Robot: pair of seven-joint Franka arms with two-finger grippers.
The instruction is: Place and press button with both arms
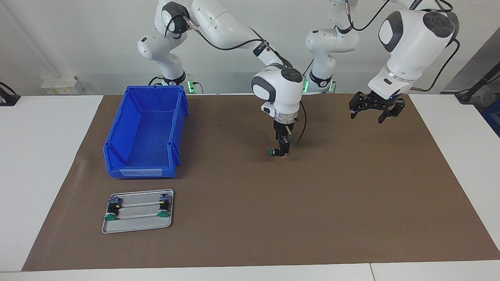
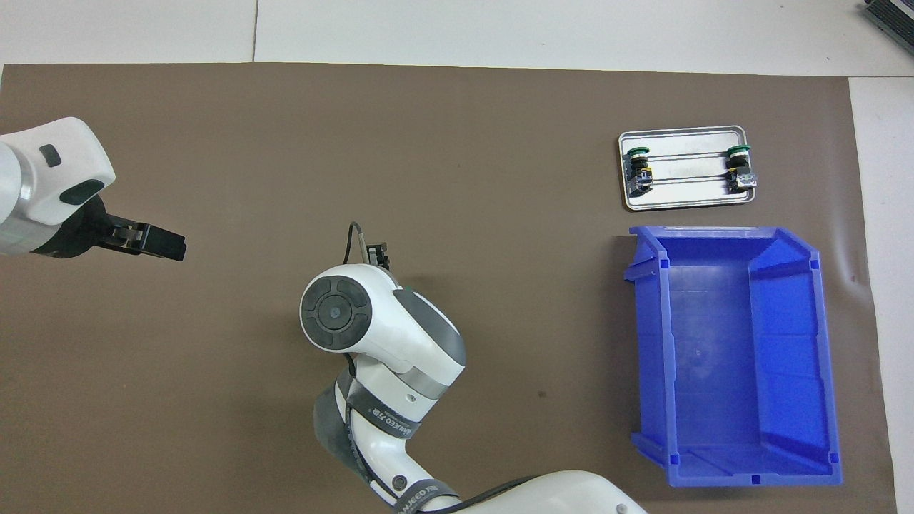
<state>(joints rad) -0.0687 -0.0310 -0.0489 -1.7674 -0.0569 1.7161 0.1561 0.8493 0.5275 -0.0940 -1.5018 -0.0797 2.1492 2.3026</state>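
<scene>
Right gripper (image 1: 282, 151) down at the mat's middle with the green-capped button (image 1: 273, 152), can't tell if its fingers have let go.

Looks like the placing step: button's on or just off the brown mat (image 1: 351, 203). Left gripper (image 1: 375, 113) waits spread open in the air near its own end. Next I'd guess right lifts clear, then left comes over to press the cap. Two more buttons on the metal tray (image 1: 137, 227), by the blue bin (image 1: 145, 132).

text: none legible | right arm (image 2: 400, 421): printed band lettering too blurred to read | blue bin (image 1: 146, 128): front label unreadable
</scene>
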